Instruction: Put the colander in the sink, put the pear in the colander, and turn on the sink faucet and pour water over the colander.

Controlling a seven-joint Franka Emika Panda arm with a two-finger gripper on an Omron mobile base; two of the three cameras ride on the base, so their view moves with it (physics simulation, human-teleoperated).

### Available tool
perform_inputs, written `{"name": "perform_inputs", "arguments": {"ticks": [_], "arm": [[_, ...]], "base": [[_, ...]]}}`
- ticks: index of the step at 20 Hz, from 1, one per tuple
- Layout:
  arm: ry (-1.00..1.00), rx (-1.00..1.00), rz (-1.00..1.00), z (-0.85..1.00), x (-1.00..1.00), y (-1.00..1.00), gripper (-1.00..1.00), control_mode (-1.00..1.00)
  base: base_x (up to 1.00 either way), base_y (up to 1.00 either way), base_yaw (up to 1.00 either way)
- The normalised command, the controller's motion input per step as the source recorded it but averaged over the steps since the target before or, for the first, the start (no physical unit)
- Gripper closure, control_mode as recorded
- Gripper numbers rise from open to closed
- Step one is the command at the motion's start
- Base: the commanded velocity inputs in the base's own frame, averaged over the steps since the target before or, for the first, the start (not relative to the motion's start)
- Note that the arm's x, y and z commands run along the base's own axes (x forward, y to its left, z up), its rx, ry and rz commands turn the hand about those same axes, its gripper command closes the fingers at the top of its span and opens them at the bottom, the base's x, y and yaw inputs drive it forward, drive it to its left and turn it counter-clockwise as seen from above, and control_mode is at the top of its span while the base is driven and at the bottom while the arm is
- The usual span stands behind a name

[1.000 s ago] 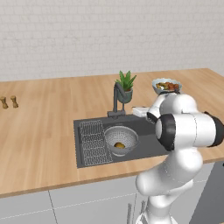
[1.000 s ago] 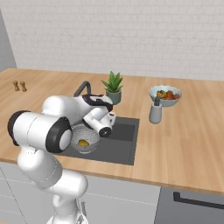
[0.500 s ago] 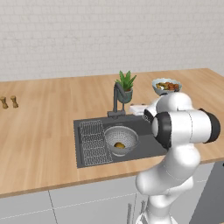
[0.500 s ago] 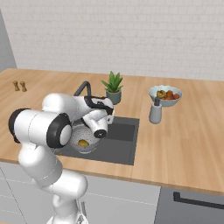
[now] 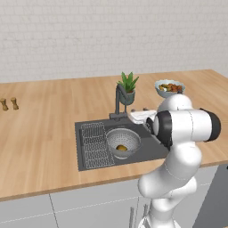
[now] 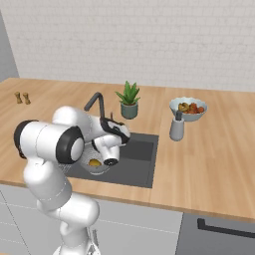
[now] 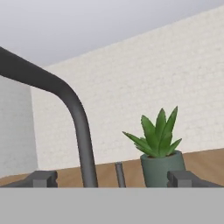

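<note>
The grey mesh colander (image 5: 124,141) sits in the dark sink (image 5: 151,149), right of the wire rack (image 5: 95,145). The yellow-brown pear (image 5: 121,147) lies inside it. From the right base view the arm covers part of the colander (image 6: 98,167), while the pear (image 6: 94,162) shows. My gripper (image 5: 132,116) hovers over the sink's back edge, just right of the faucet (image 5: 118,100). In the hand view both fingertips (image 7: 42,178) stand far apart and open, with the faucet spout (image 7: 75,114) and its thin lever (image 7: 119,174) close ahead between them.
A green potted plant (image 5: 128,87) stands right behind the faucet. A pale fruit bowl (image 6: 187,109) and a grey bottle (image 6: 176,128) stand to the sink's right. Two brown shakers (image 5: 9,103) are far left on the wooden counter (image 5: 49,129).
The hand has crept a little left toward the faucet. Colander and pear have not moved.
</note>
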Motion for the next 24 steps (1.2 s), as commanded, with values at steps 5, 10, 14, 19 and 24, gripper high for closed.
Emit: {"name": "perform_inputs", "arguments": {"ticks": [5,10,14,19,24], "arm": [[0.0,-0.01,-0.01,0.02,0.0,0.12,-1.0,-1.0],[0.0,0.0,0.0,0.08,0.0,0.01,-1.0,-1.0],[0.02,0.0,0.0,0.02,0.02,0.0,-1.0,-1.0],[0.0,-0.01,0.0,0.0,0.08,0.13,-1.0,-1.0],[0.0,0.0,0.0,0.0,0.1,0.07,-1.0,-1.0]], "base": [[0.0,0.0,0.0],[0.0,0.0,0.0],[0.0,0.0,0.0],[0.0,0.0,0.0],[0.0,0.0,0.0]]}}
